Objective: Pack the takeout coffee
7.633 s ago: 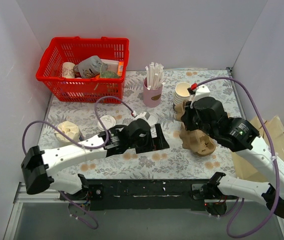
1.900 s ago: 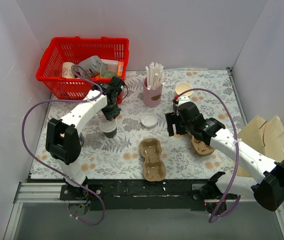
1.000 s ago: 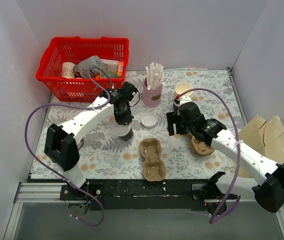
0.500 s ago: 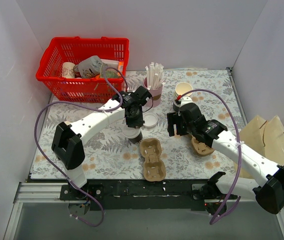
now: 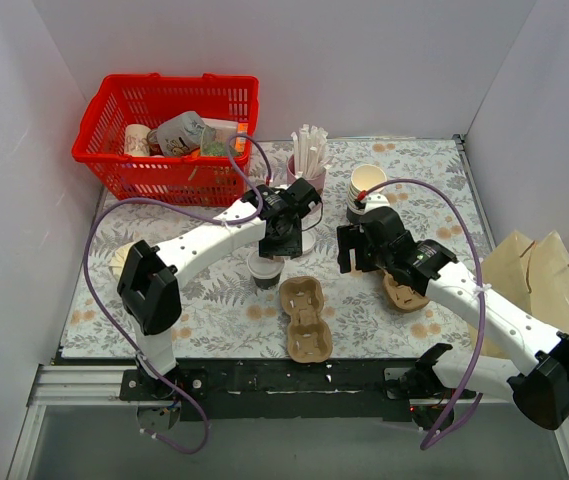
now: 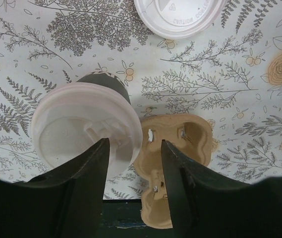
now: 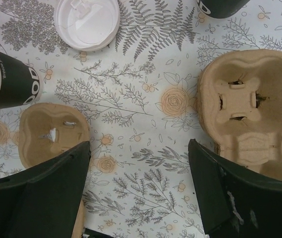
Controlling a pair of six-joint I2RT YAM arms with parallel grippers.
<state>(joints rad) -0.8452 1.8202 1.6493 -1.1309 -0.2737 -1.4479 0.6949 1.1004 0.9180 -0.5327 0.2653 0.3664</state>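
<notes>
Your left fingers (image 6: 135,144) stand partly apart and grip nothing: one crosses the white lid of the coffee (image 6: 81,124), and the other sits clear of its rim. The coffee stands mid-surface (image 5: 194,300), just left of the far end of the near carrier (image 6: 180,144), and a loose lid (image 6: 178,15) lies just beyond it. Your right fingers (image 7: 138,148) are spread wide and bare, hovering between that carrier and a second carrier (image 7: 245,104) to the right. Farther back sit cream cups (image 5: 367,182), a pink cup (image 5: 306,190) of sticks and a red basket (image 5: 144,180).
</notes>
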